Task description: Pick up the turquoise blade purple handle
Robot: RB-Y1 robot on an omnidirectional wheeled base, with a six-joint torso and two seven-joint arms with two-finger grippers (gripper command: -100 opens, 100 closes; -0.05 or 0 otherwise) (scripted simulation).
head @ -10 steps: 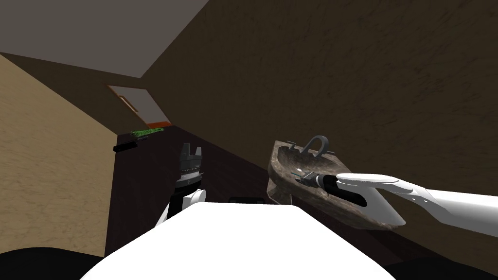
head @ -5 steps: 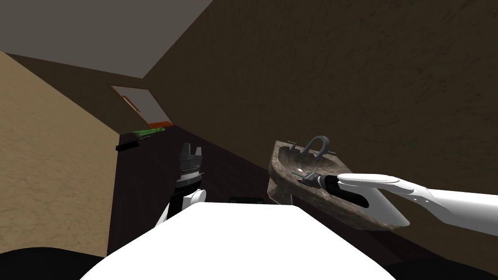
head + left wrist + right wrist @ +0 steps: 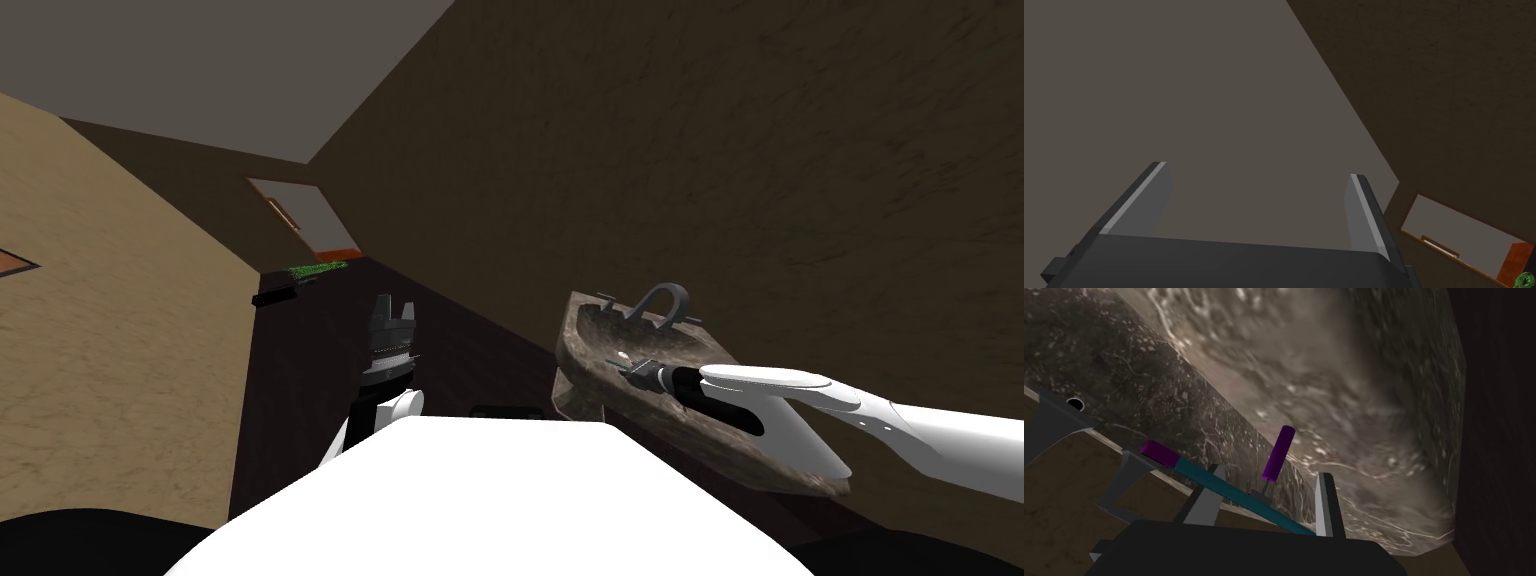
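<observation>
The right hand (image 3: 1271,470) grips the turquoise-bladed, purple-handled tool (image 3: 1224,480) over the marble sink (image 3: 572,380) at my 2 o'clock. The left hand (image 3: 1257,170) stands open at 12 o'clock.

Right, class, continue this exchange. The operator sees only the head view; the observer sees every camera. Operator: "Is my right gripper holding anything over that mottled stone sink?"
Observer: Yes. The right gripper has a turquoise-bladed tool with a purple handle slanting between its jaws.
Operator: Are the jaws wide?
Observer: No, they are about half open, with the blade between them.
Operator: And the left?
Observer: The left gripper holds nothing, and its jaws are wide open.
</observation>
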